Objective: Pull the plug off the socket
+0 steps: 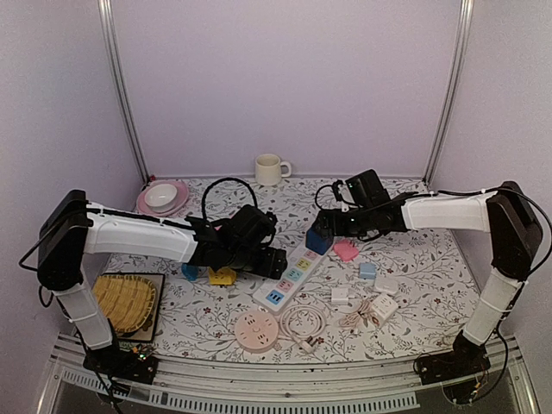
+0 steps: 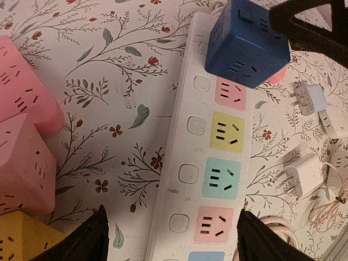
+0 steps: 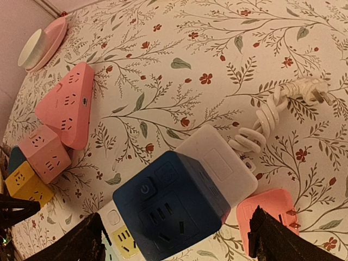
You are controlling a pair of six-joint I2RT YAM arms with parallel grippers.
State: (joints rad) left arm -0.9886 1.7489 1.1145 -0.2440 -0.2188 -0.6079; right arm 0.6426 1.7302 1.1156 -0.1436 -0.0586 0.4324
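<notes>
A blue cube plug (image 1: 320, 239) sits in the far end of the white power strip (image 1: 291, 278). My left gripper (image 1: 274, 261) is open and straddles the strip's middle; in the left wrist view the strip (image 2: 187, 163) runs between the fingers (image 2: 92, 239) of the gripper (image 2: 174, 231), with the cube (image 2: 247, 46) ahead. My right gripper (image 1: 328, 226) is open over the cube. In the right wrist view the cube (image 3: 174, 206) lies between the open fingers (image 3: 274, 239) of the gripper (image 3: 176, 239), which do not touch it. The strip's end (image 3: 220, 163) shows behind the cube.
A pink flat plug (image 3: 269, 209) lies right of the cube, with a coiled white cable (image 3: 269, 117) beyond. Pink cubes (image 2: 22, 141) and a yellow cube (image 2: 22, 239) sit left of the strip. White adapters (image 1: 379, 304), a round pink socket (image 1: 256, 330), a cup (image 1: 271, 169) and a pink plate (image 1: 164, 198) stand around.
</notes>
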